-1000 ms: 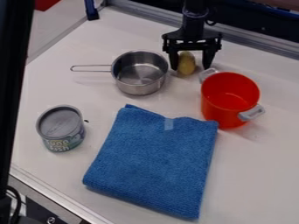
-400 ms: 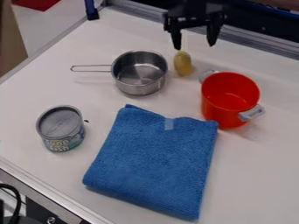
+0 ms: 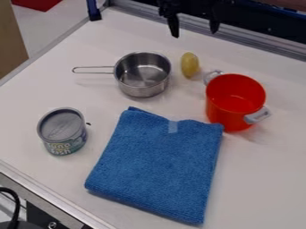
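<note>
My gripper (image 3: pixel 194 32) hangs at the top edge of the view, its two fingers apart and nothing between them. Below it on the white table lies a yellow oval object (image 3: pixel 190 65), with a gap between it and the fingertips. To its left stands a metal saucepan (image 3: pixel 142 75) whose handle points left. An orange-red pot (image 3: pixel 235 99) with grey handles is to its lower right. The folded blue cloth (image 3: pixel 161 165) lies in front of both, and a tuna can (image 3: pixel 62 131) stands at the left.
A raised metal rail (image 3: pixel 251 42) runs along the table's back edge, with a blue post (image 3: pixel 93 10) at the back left corner. A metal edge strip (image 3: pixel 44 195) borders the table at the lower left.
The gripper has risen from around the yellow object toward the top edge, leaving it on the table. A dark shape at the left edge has gone from view.
</note>
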